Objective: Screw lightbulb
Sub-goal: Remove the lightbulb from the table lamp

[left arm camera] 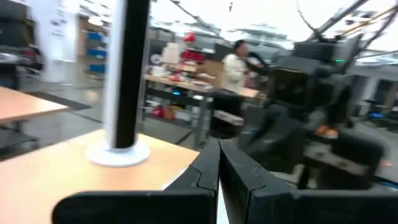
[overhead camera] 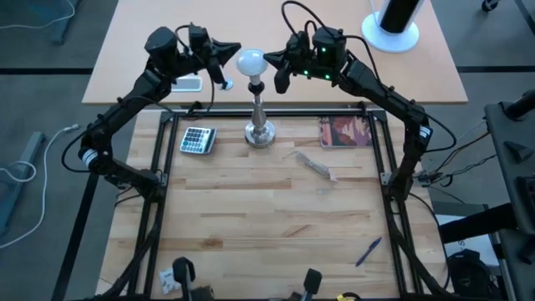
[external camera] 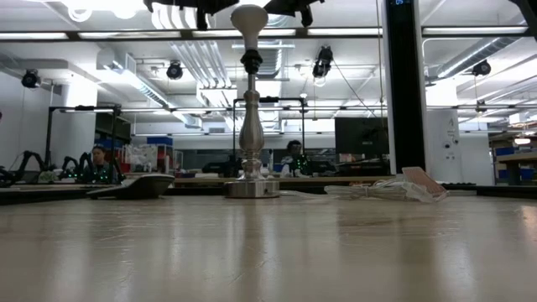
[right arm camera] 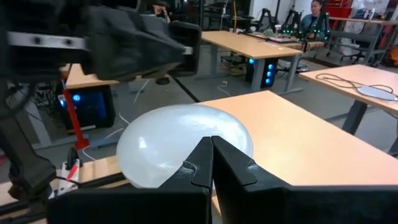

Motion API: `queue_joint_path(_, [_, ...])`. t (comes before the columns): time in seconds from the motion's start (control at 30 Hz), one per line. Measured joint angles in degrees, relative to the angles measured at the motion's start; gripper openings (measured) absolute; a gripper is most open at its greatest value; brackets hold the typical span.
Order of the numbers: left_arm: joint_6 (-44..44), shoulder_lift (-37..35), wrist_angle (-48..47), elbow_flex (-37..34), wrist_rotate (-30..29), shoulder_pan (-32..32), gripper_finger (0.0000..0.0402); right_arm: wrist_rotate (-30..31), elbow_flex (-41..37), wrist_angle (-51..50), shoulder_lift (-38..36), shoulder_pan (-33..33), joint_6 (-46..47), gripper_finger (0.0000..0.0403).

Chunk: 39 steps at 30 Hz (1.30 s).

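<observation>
The white frosted lightbulb (overhead camera: 250, 60) stands upright on the black socket (external camera: 250, 60) of a silver stand (overhead camera: 259, 130) at the table's far middle. It also shows in the low view (external camera: 249, 18) and close up in the right wrist view (right arm camera: 180, 149). My left gripper (overhead camera: 235, 52) is shut, level, just left of the bulb; its wrist view (left arm camera: 217, 155) shows no bulb, but shows the right arm beyond. My right gripper (overhead camera: 269, 59) is shut, level, just right of the bulb, with its fingertips (right arm camera: 211, 142) in front of the glass. My right gripper's shut fingertips (right arm camera: 202, 155) stand level against the bulb's right side (right arm camera: 155, 143), coming from the table's right; I cannot tell whether they touch the glass. My left gripper's shut tips are close to the bulb's left side; no frame shows whether they touch it.
A calculator (overhead camera: 198, 140) lies left of the stand, a reddish booklet (overhead camera: 343, 131) to its right and a clear wrapper (overhead camera: 313, 165) nearer. A blue pen (overhead camera: 368, 251) lies near the front right. A white cylinder on a round base (overhead camera: 391, 25) stands on the desk beyond.
</observation>
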Motion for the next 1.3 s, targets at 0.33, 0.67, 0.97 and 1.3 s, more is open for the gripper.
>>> queue_joint_path(0.33, [0.6,0.8,-5.0,-0.1,-0.5,2.9,0.0,-1.1,0.2,2.8,-0.5,-0.5,3.6,0.0])
queue_joint_path(0.67, [-0.2,1.9,-5.1,-0.1,1.0,1.0,0.0,-1.4,0.1,1.7,1.6,-0.3,0.9,0.0])
queue_joint_path(0.97, [-3.5,1.9,-5.9,-0.1,3.4,0.1,0.0,-1.5,0.1,1.2,2.7,-0.8,-0.7,0.0])
queue_joint_path(1.3, [-9.2,1.9,-4.9,-0.1,4.1,-0.7,0.0,-1.3,-0.2,1.4,2.9,-2.3,-1.5,0.0])
